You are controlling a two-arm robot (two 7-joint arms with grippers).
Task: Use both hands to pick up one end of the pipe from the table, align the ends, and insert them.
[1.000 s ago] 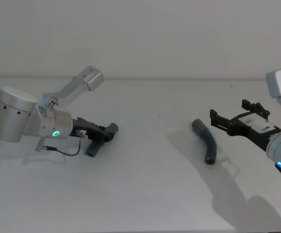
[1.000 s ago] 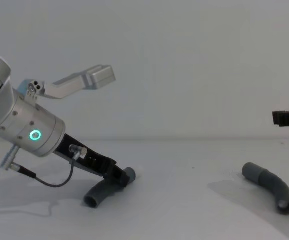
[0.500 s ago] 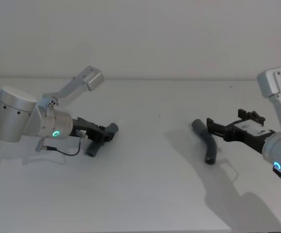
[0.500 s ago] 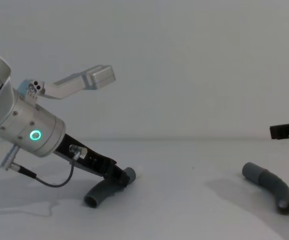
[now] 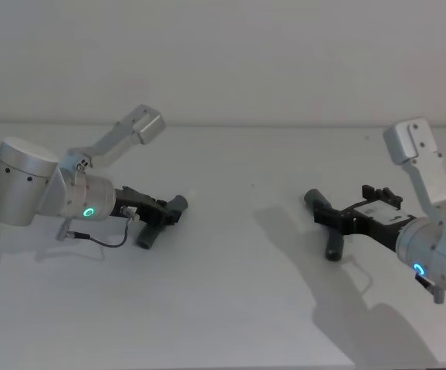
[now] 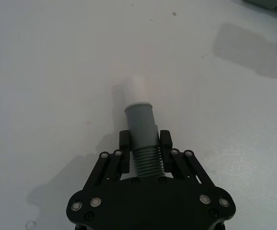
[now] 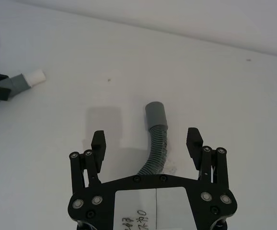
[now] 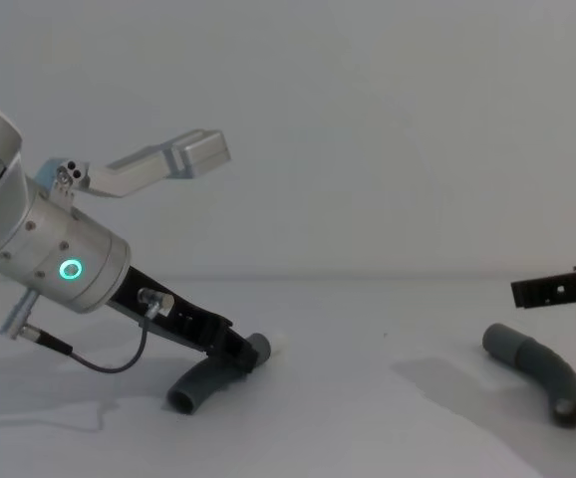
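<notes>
Left claw [image 5: 167,213] grips left hose piece [image 5: 146,236] on table [image 5: 231,301]; right claw [image 5: 342,206] over right hose piece [image 5: 333,247].

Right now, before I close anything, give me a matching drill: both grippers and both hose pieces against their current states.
1 left gripper
2 right gripper
3 left hose piece
4 right hose piece

A lying loose on the table
B open, above a hose piece
C shut on ribbed hose
D clamped at its ribs, white-tipped cuff free

Pairs: 1-C, 2-B, 3-D, 4-A
</notes>
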